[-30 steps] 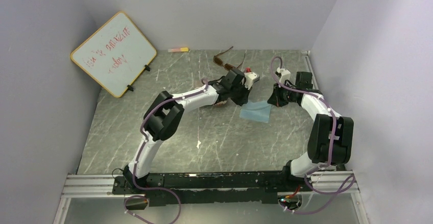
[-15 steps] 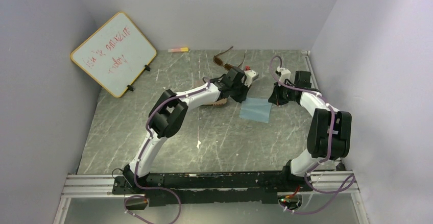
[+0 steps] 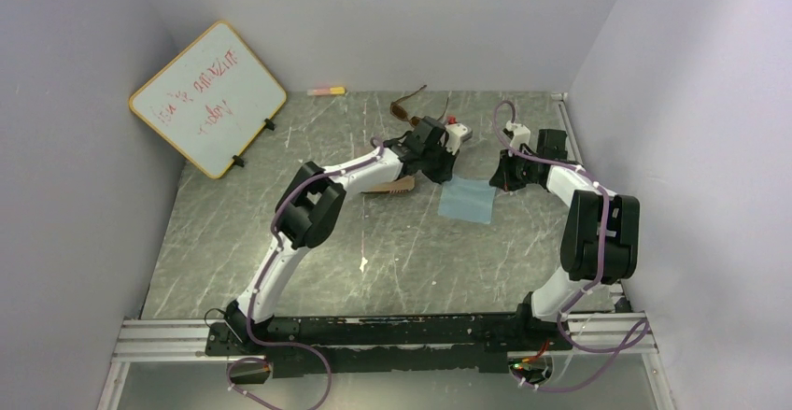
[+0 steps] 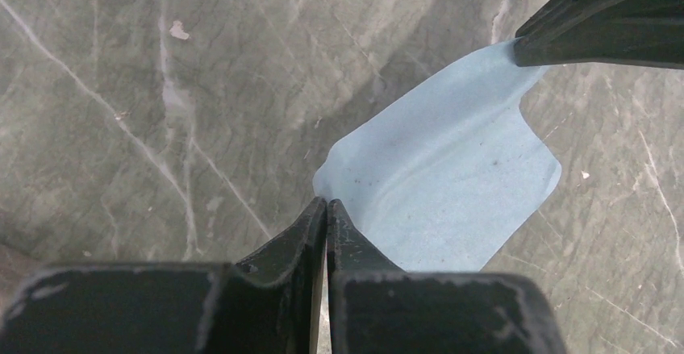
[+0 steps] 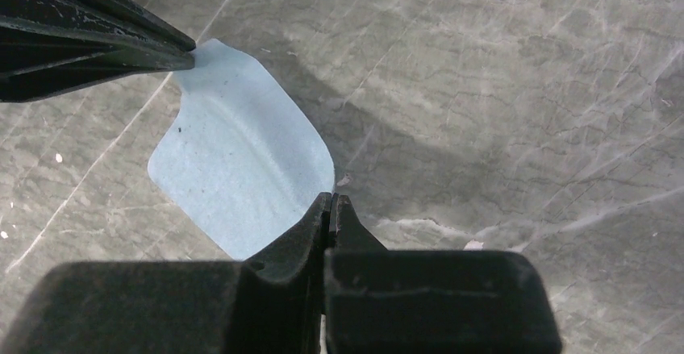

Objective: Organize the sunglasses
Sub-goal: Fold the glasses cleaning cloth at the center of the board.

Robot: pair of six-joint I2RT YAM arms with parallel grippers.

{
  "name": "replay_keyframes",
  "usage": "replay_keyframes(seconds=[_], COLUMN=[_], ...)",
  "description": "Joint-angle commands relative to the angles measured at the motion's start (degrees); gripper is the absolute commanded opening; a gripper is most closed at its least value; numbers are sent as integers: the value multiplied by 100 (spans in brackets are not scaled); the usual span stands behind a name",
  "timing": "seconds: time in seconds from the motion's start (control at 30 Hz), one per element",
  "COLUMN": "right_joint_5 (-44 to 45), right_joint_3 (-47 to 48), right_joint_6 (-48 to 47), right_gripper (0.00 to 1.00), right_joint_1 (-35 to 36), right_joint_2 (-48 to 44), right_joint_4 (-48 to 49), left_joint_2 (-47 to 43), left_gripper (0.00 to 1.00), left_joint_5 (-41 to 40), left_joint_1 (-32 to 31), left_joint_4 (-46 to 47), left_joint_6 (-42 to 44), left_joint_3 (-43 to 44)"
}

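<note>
The brown-framed sunglasses [image 3: 407, 106] lie open at the back of the table, behind my left wrist. The black pair is not clearly visible. A light blue cloth [image 3: 467, 203] lies spread between my grippers. My left gripper [image 3: 446, 175] is shut on its far left corner, as the left wrist view [image 4: 327, 202] shows. My right gripper [image 3: 502, 184] is shut on the far right corner, as the right wrist view [image 5: 331, 197] shows. The cloth [image 4: 452, 185] sags slightly between the two.
A brown comb or brush lies under my left forearm, left of the cloth. A whiteboard [image 3: 207, 98] leans at the back left. A pink and yellow marker [image 3: 327, 91] lies by the back wall. Walls close in on both sides.
The cloth was already spread a second ago and is now pulled flat. My left gripper has moved back with its corner. My right gripper has shifted slightly back.
</note>
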Motion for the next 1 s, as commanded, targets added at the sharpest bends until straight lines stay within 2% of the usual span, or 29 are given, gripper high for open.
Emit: replay_keyframes(seconds=[0.0, 0.23, 0.97], right_joint_5=[-30, -131, -384], right_joint_3=[213, 156, 99], right_joint_6=[3, -144, -934], right_gripper=[0, 0, 0], right_joint_1=[8, 1, -25], right_joint_2=[5, 9, 24], right_joint_4=[278, 259, -669], left_joint_2=[64, 41, -349], left_gripper=[10, 12, 12], left_joint_5=[364, 517, 1025], left_joint_1=[19, 38, 109], left_joint_4=[95, 106, 229], left_joint_6=[40, 58, 65], left_joint_3=[264, 130, -373])
